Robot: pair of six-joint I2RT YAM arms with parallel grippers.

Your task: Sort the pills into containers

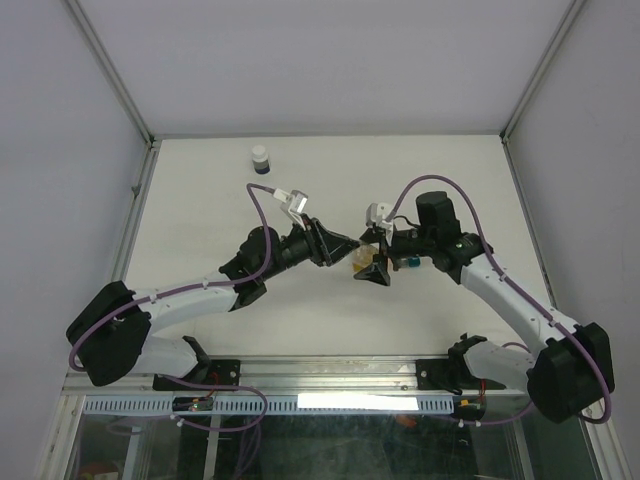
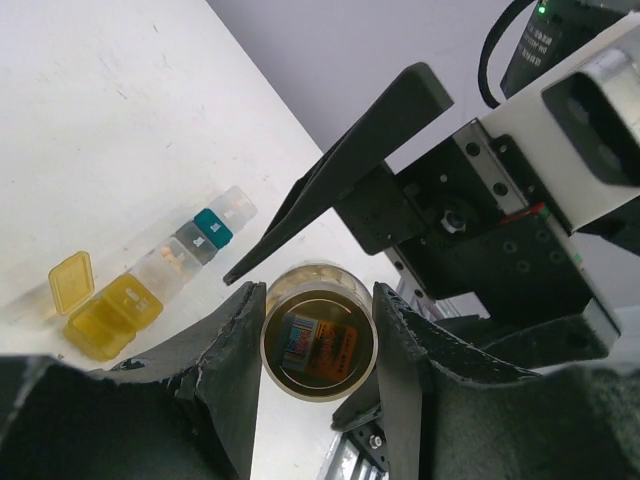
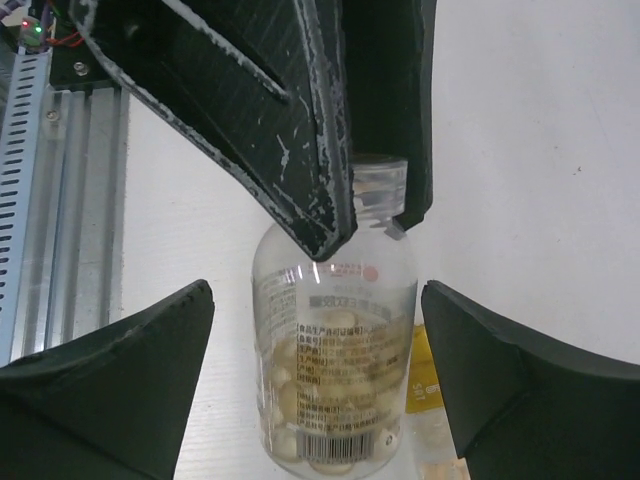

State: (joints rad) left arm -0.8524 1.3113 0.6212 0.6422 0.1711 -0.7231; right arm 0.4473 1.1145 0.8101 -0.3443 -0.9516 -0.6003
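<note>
My left gripper (image 2: 318,330) is shut on a clear pill bottle (image 2: 318,342), seen end-on between its jaws. In the right wrist view the bottle (image 3: 335,370) hangs over the table with pale pills (image 3: 290,400) in its lower part, and the left gripper's black fingers (image 3: 300,130) clamp its neck. My right gripper (image 3: 315,300) is open, one jaw on each side of the bottle, touching neither side. The containers (image 2: 165,265) lie on the table to the right, the yellow one (image 2: 110,315) with its lid open. Seen from above, both grippers (image 1: 350,247) (image 1: 378,255) meet mid-table.
A small white-capped bottle (image 1: 260,158) stands at the back of the table, left of centre. The aluminium rail (image 3: 60,200) runs along the table's near edge. Grey walls enclose the table on three sides.
</note>
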